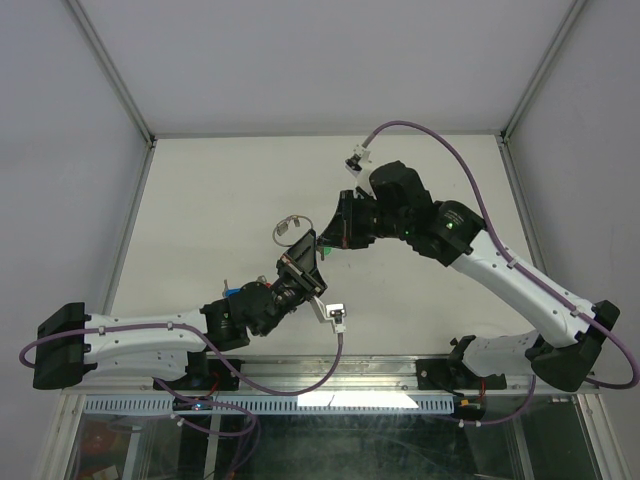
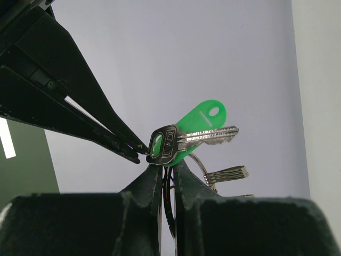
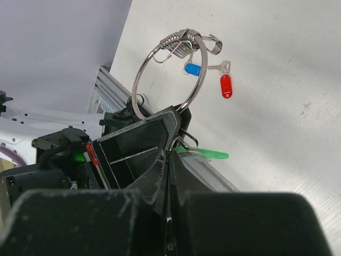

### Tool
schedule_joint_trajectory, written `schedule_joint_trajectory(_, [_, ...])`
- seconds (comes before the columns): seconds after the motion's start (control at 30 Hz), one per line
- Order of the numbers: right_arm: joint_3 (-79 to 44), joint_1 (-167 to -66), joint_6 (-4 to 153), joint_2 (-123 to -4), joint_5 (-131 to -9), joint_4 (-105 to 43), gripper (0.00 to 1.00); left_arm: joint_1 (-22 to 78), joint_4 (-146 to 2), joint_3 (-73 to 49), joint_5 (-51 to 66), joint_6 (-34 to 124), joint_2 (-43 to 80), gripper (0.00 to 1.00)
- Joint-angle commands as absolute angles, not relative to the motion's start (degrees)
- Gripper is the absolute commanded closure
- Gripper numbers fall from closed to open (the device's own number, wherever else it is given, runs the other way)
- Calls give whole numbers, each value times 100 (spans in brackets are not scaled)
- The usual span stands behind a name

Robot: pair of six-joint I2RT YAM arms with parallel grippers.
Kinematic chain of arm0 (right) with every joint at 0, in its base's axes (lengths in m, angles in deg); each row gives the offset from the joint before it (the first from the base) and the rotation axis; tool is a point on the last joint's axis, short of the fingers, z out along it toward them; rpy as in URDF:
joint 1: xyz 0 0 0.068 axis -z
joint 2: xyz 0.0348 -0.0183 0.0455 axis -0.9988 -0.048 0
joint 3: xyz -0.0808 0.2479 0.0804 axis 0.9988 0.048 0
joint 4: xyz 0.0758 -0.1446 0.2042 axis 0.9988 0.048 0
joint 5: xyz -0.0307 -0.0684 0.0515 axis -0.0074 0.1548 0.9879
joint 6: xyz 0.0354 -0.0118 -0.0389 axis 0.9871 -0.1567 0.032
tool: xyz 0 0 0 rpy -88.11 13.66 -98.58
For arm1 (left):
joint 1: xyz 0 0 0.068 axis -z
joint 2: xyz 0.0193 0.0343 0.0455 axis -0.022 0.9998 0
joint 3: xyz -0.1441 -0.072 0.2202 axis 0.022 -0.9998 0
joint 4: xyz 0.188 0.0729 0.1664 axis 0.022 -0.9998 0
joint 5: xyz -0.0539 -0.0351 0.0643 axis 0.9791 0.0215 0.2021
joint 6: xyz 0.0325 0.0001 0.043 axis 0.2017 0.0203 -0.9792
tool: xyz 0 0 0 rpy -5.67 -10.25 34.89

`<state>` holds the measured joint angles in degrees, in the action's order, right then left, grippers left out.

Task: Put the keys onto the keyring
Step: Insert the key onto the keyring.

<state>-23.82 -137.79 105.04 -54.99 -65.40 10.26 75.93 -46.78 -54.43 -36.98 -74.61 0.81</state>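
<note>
My left gripper is shut on the thin wire of the keyring and holds it up above the table; its fingertips pinch the wire. In the right wrist view the keyring rises from that gripper, with plain silver pieces bunched at its top. The green key, with its green tag, sits just above my left fingertips. My right gripper is shut with its tips on the edge of the green key's head. The blue key and red key show past the ring; I cannot tell whether they hang or lie.
The white table is boxed in by grey walls and aluminium posts. A frame rail runs along the near edge. Both arms meet over the table's middle, and the right arm's purple cable loops above it.
</note>
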Motion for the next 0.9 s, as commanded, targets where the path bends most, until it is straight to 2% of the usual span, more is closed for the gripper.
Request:
schedule_joint_trajectory(0.0, [-2491, -13787, 10575, -5460, -6483, 820, 100, 7632, -4413, -5441, -3878, -7569, 89, 100])
schedule_joint_trajectory(0.87, [-2634, -13760, 10567, -5384, -6948, 1572, 100, 7632, -4311, -5503, -3963, -7586, 55, 100])
